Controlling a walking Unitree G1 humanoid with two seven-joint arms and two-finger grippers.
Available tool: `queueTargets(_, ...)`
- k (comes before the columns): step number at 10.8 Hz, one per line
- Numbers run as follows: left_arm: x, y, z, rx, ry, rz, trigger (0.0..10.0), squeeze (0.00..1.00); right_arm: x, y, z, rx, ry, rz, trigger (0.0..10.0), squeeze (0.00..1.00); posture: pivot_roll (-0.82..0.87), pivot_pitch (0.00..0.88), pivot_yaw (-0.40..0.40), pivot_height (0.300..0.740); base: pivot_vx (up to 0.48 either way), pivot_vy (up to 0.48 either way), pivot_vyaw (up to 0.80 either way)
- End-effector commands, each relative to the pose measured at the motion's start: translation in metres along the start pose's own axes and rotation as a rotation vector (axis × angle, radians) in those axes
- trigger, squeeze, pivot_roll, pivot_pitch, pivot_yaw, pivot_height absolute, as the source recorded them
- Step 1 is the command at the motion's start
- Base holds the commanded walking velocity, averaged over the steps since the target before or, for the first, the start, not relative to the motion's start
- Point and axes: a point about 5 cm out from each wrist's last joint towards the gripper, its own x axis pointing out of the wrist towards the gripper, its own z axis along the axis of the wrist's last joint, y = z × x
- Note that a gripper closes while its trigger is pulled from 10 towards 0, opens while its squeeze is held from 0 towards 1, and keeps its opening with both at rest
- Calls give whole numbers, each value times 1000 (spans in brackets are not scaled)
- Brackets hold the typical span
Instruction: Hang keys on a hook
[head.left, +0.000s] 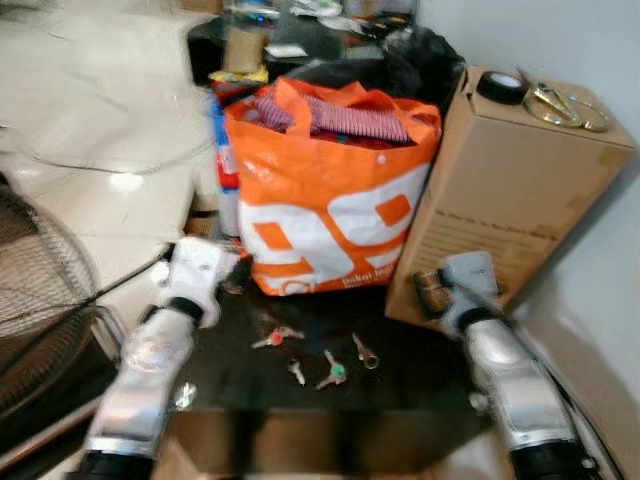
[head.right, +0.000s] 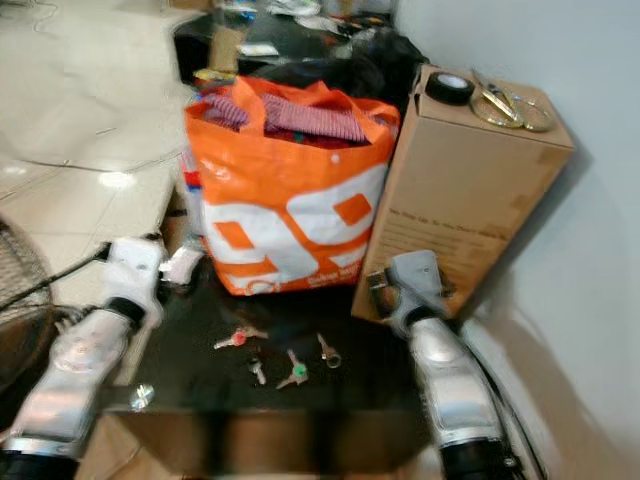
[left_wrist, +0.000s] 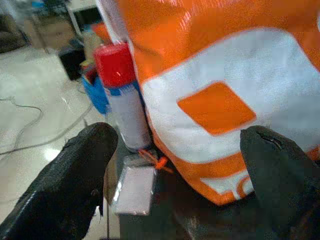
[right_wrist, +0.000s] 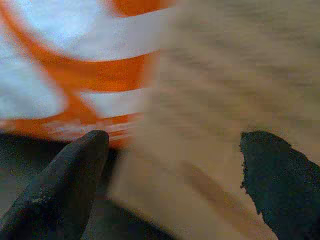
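The left gripper, fingers spread wide, points past a red-capped spray can at the orange bag, whose white print is too blurred to read. Near the bag, keys lie scattered on the dark table. The right gripper, also spread, faces the cardboard box; its black lettering is illegible.

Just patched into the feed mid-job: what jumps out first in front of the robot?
A big orange and white shopping bag stuffed with cloth stands at the back of a dark table, with a tall cardboard box leaning beside it on the robot's right. Several loose keys lie scattered on the table in front of the bag, between the left gripper and right gripper, both open and empty.
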Motion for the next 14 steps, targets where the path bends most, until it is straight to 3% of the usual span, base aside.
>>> queueTargets(1,0,-7,-2,-11,20,-60,10000,0,-1,-3,-1,-3,35,37,10000,0,-7,0,-64,740,0,0,0)
queueTargets(2,0,-10,-8,3,68,-151,10000,0,-1,-2,-8,-26,119,96,10000,0,-14,0,-63,740,0,0,0)
queueTargets(4,-6,-17,-22,57,153,-334,10000,0,5,7,-9,-37,182,200,10000,0,-44,0,-56,740,0,0,0)
queueTargets(6,-16,-26,-35,145,202,-502,10000,0,21,28,-17,-128,272,319,10000,0,-72,0,-63,740,0,0,0)
queueTargets(10,-40,-42,-46,156,250,-679,10000,0,17,44,-64,-120,451,411,10000,0,-112,0,-58,740,0,0,0)
queueTargets(11,-44,-42,-46,148,252,-694,10000,0,15,47,-68,-101,453,427,10000,0,-115,0,-56,740,0,0,0)
queueTargets(12,-46,-42,-46,147,259,-710,10000,0,14,54,-73,-24,461,429,10000,0,-110,0,-56,740,0,0,0)
queueTargets(13,-47,-41,-46,149,266,-716,10000,0,14,58,-77,23,476,418,8863,0,-102,0,-57,740,0,0,0)
queueTargets(14,-49,-41,-46,151,271,-722,10000,0,14,61,-82,59,491,400,6235,0,-98,0,-56,740,0,0,0)
